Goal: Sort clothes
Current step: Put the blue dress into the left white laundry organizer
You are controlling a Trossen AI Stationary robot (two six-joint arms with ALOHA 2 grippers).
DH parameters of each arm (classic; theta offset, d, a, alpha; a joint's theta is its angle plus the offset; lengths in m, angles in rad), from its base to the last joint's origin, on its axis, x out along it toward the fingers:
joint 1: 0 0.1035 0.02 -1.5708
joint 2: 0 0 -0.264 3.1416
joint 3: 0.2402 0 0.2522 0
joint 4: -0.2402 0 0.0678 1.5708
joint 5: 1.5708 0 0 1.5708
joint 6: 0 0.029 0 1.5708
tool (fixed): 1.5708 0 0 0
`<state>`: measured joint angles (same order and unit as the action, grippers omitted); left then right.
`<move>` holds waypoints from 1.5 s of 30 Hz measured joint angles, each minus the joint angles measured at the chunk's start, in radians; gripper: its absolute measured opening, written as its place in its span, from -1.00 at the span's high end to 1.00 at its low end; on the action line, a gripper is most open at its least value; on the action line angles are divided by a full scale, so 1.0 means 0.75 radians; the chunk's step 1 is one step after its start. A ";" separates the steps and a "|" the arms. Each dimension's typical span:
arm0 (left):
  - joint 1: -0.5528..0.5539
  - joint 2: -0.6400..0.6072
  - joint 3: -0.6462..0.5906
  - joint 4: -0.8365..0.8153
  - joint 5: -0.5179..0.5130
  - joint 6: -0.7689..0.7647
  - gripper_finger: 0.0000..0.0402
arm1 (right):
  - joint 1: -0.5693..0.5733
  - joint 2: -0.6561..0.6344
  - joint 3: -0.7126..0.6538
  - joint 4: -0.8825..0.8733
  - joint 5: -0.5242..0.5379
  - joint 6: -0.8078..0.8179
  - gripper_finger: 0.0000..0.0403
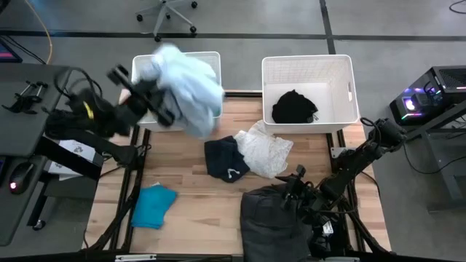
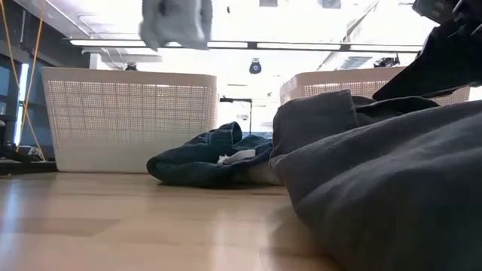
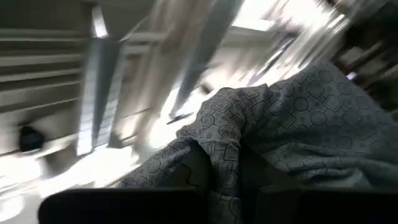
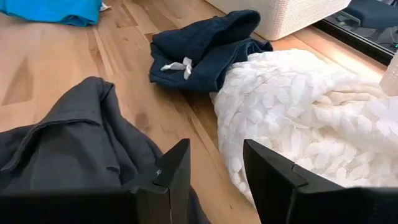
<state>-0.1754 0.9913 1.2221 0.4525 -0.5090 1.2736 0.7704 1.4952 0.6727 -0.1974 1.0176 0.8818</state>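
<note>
My left gripper (image 1: 162,102) is shut on a pale blue patterned garment (image 1: 188,81), held high over the left white basket (image 1: 212,57); it also shows at the top of the low view (image 2: 177,22). My right gripper (image 4: 214,174) is open and low at the far edge of the dark grey garment (image 1: 280,218), close to the white garment (image 4: 298,118). The navy garment (image 1: 226,160) lies at mid-table, the teal one (image 1: 154,205) near the left front, and the black one (image 1: 294,107) inside the right basket (image 1: 309,62). My left gripper holds a bunched fold of the pale blue garment (image 3: 227,155) between its fingers, several layers by the look of it. The cloth drapes over the fingers and hides the place of contact. The garment is lifted clear and hangs slack over the basket's right side.
The two white baskets stand side by side at the table's far edge. The dark grey garment (image 2: 376,165) fills the near right of the table. Bare wood lies between the teal and navy garments. A dark box with lights (image 1: 429,98) stands off the table's right.
</note>
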 joint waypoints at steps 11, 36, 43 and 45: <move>0.764 0.060 0.194 -0.464 -0.131 -0.298 0.91 | -0.033 0.000 0.000 0.000 -0.004 0.000 0.34; 1.149 0.697 -0.026 -1.790 0.358 -1.447 0.81 | -0.033 0.000 0.000 0.000 -0.005 0.010 0.34; 1.169 0.814 -0.191 -1.511 0.352 -1.510 0.58 | -0.033 0.000 0.000 0.001 -0.005 0.010 0.34; 1.170 0.824 -0.186 -1.510 0.353 -1.530 0.47 | -0.033 0.000 0.000 0.001 -0.006 0.011 0.34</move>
<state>0.7022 1.6090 1.0823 -0.6800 -0.2444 0.1264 0.7460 1.4952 0.6727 -0.1970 1.0130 0.8897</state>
